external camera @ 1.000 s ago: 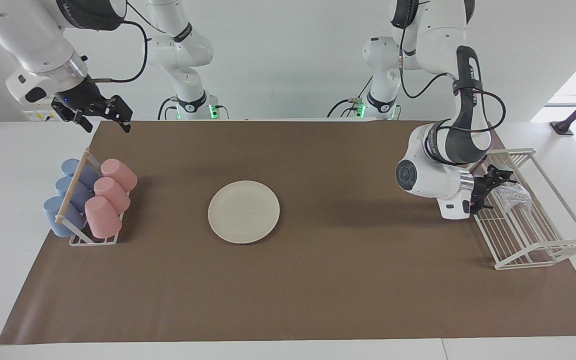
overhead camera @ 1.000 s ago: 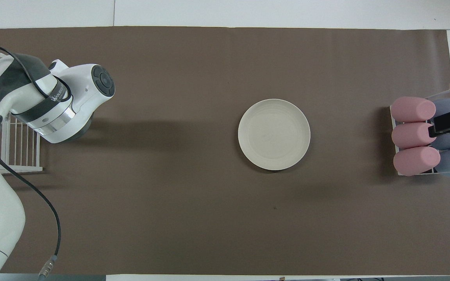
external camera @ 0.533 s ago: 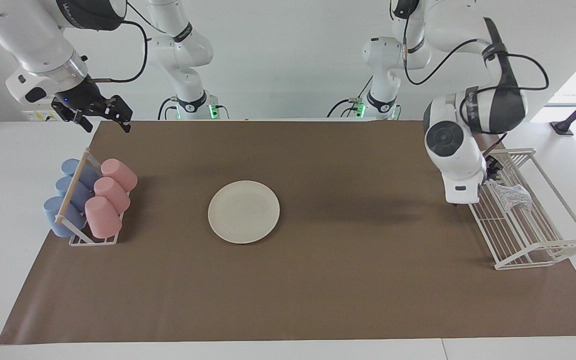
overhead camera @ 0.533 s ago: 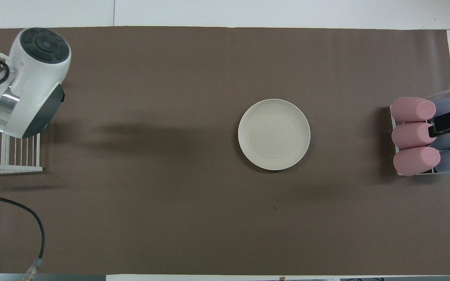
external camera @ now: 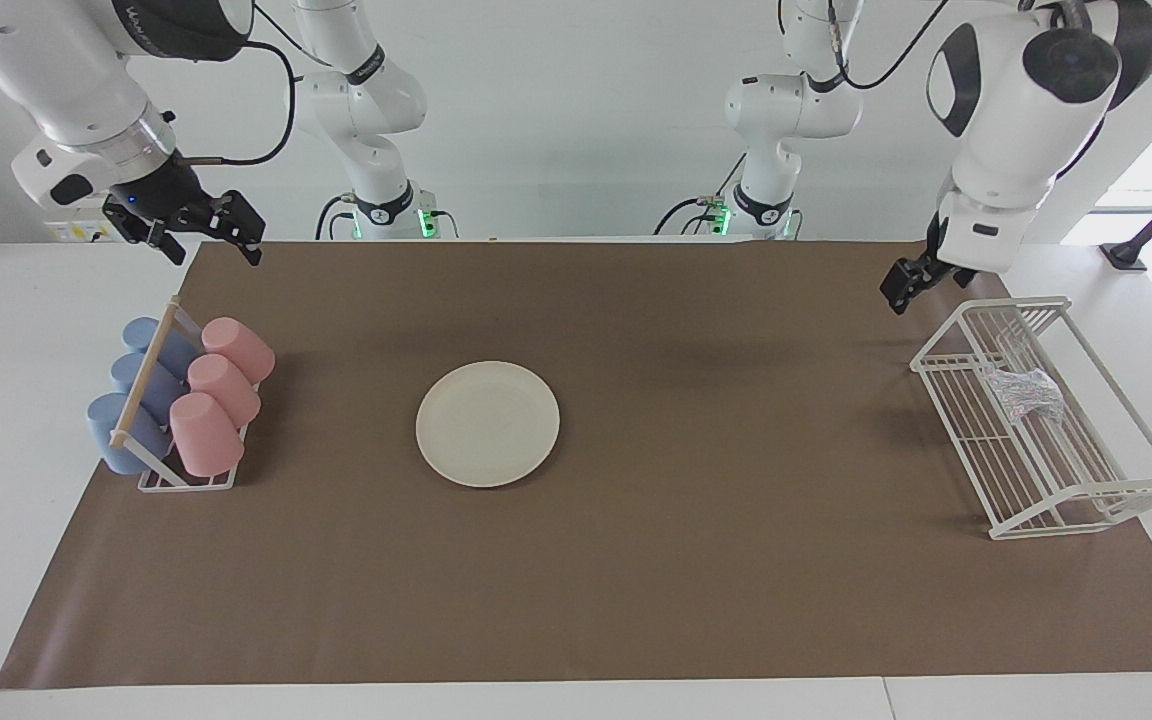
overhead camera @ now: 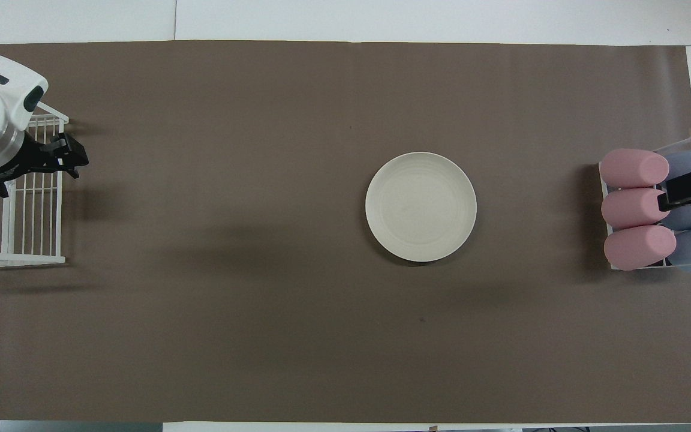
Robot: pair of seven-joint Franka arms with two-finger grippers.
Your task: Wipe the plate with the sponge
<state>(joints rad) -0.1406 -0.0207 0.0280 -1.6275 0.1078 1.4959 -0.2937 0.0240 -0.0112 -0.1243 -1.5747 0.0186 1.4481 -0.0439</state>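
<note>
Overhead view, nearest the robots first: the left gripper [external camera: 921,275] hangs open and empty above the mat by the white wire rack [external camera: 1126,490]; the right gripper [external camera: 208,232] waits, open and empty, up over the cup rack [external camera: 186,480]. Farther out, the plate [overhead camera: 421,206] lies mid-bench. The sponge [external camera: 1021,392] lies in the wire rack.

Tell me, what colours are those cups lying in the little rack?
Three pink cups and three blue cups; the facing view shows both rows best.
</note>
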